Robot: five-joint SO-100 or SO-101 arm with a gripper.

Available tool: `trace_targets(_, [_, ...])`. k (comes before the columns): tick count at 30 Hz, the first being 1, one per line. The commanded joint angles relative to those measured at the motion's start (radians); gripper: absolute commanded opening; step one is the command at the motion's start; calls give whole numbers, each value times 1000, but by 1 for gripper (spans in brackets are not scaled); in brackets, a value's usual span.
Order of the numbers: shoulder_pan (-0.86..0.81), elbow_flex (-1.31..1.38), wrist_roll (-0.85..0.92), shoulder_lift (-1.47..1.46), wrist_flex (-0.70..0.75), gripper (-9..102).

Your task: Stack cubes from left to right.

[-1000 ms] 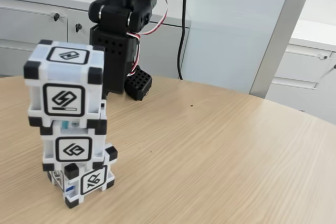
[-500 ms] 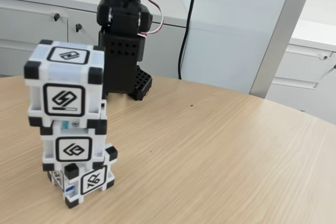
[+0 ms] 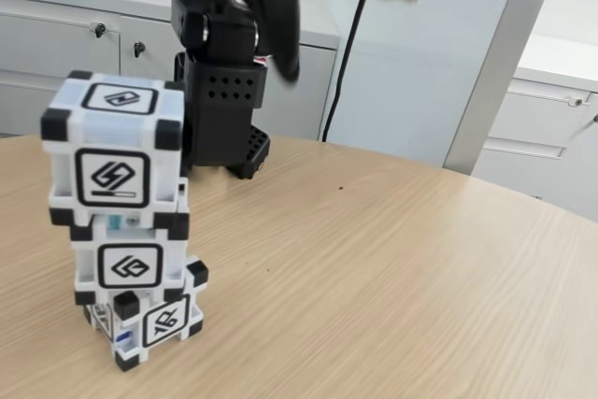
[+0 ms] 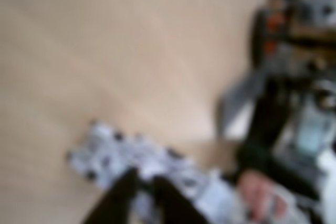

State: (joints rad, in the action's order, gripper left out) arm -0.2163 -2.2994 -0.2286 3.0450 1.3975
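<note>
Three white cubes with black corners stand as one tower at the left of the fixed view: the top cube (image 3: 114, 142), the middle cube (image 3: 131, 254) and the bottom cube (image 3: 154, 320), which is turned a little against the others. My gripper (image 3: 288, 63) hangs high behind the tower, well away from it and holding nothing. The wrist view is blurred. There the cubes (image 4: 100, 153) show from above as a white, black-dotted patch, and my gripper (image 4: 144, 179) points at them with its dark fingertips almost together.
The arm's black base (image 3: 220, 109) stands at the back of the round wooden table (image 3: 392, 268). Grey cabinets (image 3: 56, 44) and a pale wall panel (image 3: 420, 53) lie behind. A black cable (image 3: 329, 72) hangs by the base. Blurred dark shapes (image 4: 278, 129) fill the right of the wrist view.
The arm has come down and swung its upper part to the right, so the wrist now shows at the top of the fixed view. The tower has not moved.
</note>
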Motion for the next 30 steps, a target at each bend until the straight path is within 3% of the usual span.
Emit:
trace_targets(1, [0, -46, 26, -3, -37, 0])
trace_targets(15, [-2, -382, 77, -3, -351, 0])
trace_targets(30, [-3, -488, 150, -3, -347, 0])
